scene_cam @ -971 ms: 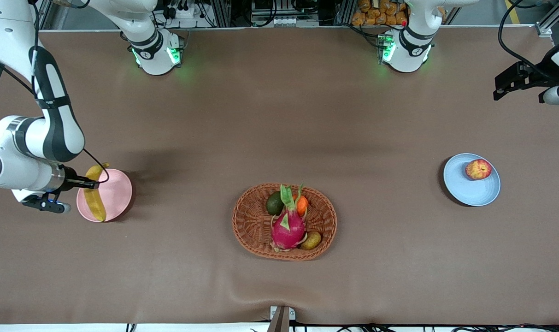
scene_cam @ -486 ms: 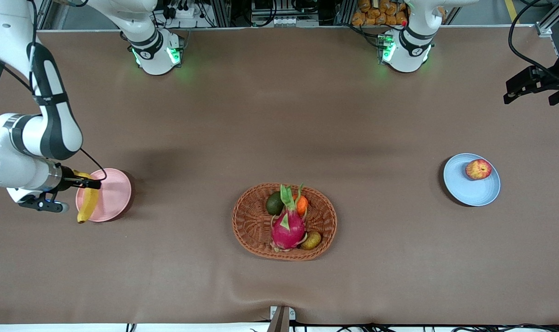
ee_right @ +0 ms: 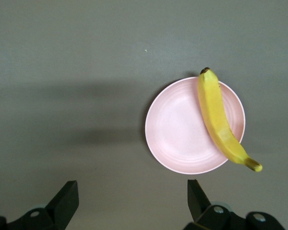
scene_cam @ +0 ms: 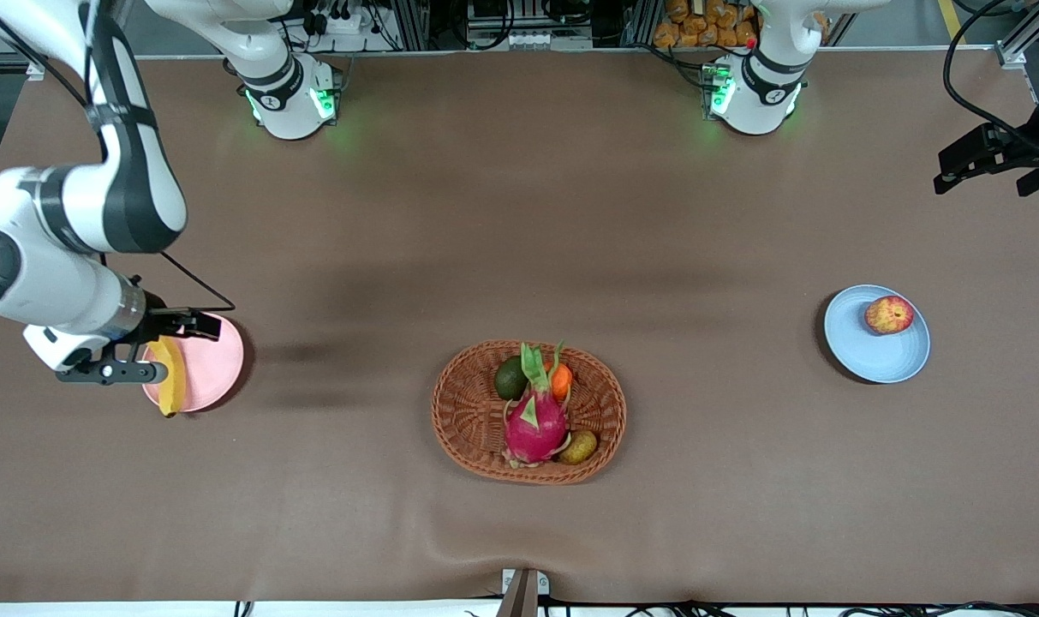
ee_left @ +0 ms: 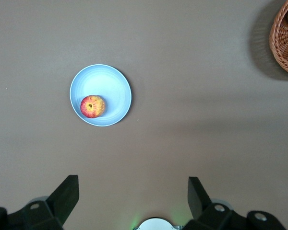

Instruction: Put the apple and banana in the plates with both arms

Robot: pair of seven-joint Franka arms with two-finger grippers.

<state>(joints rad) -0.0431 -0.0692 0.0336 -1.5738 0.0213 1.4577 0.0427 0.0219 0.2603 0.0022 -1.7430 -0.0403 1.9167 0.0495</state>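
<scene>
Banana (scene_cam: pixel 172 387) newly released across pink plate (scene_cam: pixel 211 368), stem overhanging away from front camera; both tools agape.

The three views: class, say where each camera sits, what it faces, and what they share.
Front: high across the table, facing both arms; basket central.
Left wrist: above the blue plate with apple; open left pincer.
Right wrist: above the pink plate with banana; open right pincer.
Shared: front shows both plates.

Two plates (scene_cam: pixel 879 356), one apple (scene_cam: pixel 889 314), one banana (scene_cam: pixel 173 387)
</scene>
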